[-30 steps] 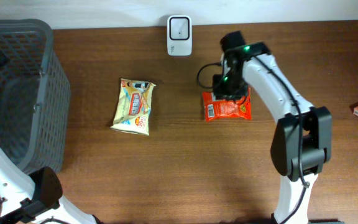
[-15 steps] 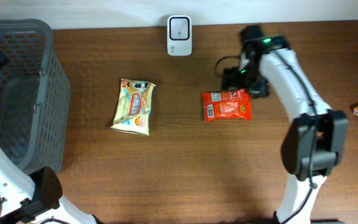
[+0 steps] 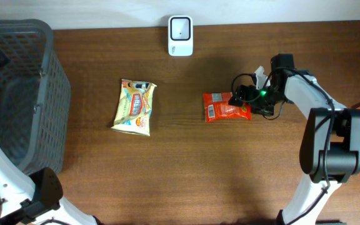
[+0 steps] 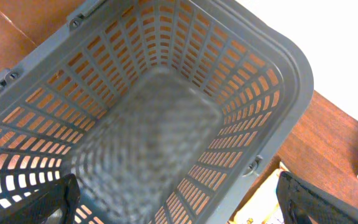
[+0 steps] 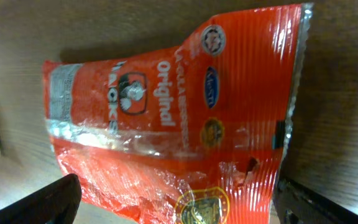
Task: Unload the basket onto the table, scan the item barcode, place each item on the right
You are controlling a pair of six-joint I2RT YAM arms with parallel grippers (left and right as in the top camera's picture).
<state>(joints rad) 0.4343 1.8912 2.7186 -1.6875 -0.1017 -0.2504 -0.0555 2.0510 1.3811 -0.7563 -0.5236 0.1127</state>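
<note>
— Overhead first: what is different from a second ago?
— The right arm [image 3: 299, 90] has swung round. It stood over the red snack packet [image 3: 227, 106] with the right jaws pinched in. Now it reaches in from the packet's right end, and the jaws stand wide, holding nothing. The packet lies flat on the tabletop [image 3: 186, 169], about where it lay, with its near end just in front of the jaws.
— And the scanner [image 3: 180, 27]?
— Well beyond the packet, on the side away from the jaws. The packet has been let go without reaching it, so I'd judge this a re-grip, not a finished scan.
— Left wrist view?
— The left jaws are wide and empty, fingertips [image 4: 36, 205] in the bottom corners, hanging above the grey basket [image 4: 278, 81]. Nothing of the task is there.
— Right wrist view?
— The packet fills the space straight ahead of the right jaws. It sits between the two fingertips [image 5: 39, 202], and I cannot see them touching it. Its white printed panel [image 5: 61, 99], probably the barcode, is at the end farthest from the jaws.
— Meaning?
— A grasp at the near end would leave that panel free to face the scanner. The crinkly foil may slip.
</note>
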